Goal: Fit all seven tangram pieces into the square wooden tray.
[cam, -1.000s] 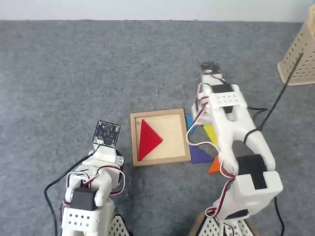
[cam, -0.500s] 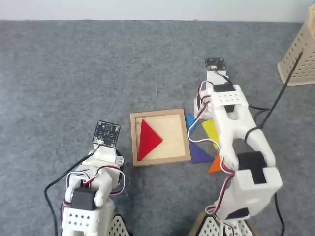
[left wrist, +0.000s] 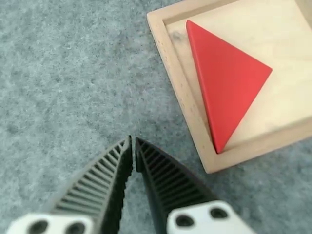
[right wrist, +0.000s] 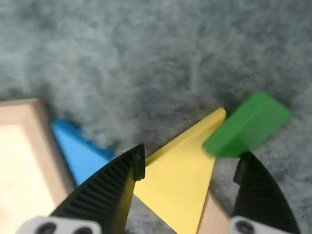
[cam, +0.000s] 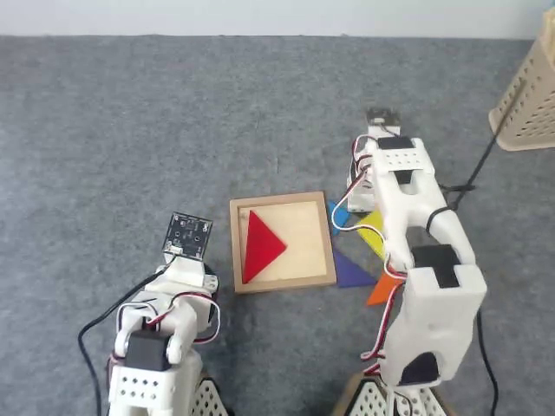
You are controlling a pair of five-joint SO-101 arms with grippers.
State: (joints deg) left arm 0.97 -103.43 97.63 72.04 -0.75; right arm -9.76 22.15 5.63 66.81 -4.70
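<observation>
The square wooden tray (cam: 282, 282) lies mid-table with a red triangle (cam: 258, 245) flat inside, against its left wall. Blue (cam: 335, 214), yellow (cam: 373, 232), purple (cam: 351, 273) and orange (cam: 379, 292) pieces lie on the carpet right of the tray, partly under the right arm (cam: 403, 173). My right gripper (right wrist: 190, 165) is open just above the yellow triangle (right wrist: 178, 180), with a green piece (right wrist: 246, 124) beside one finger and the blue piece (right wrist: 78, 146) beside the other. My left gripper (left wrist: 132, 142) is shut and empty above the carpet, near the tray's (left wrist: 178, 87) corner and the red triangle (left wrist: 226, 80).
A beige perforated box (cam: 529, 95) stands at the far right edge of the table. Grey carpet spreads open to the left of and beyond the tray. The left arm's base (cam: 156, 355) sits at the near left.
The right arm has shifted a little over the loose pieces. The left arm, tray and red triangle have not moved.
</observation>
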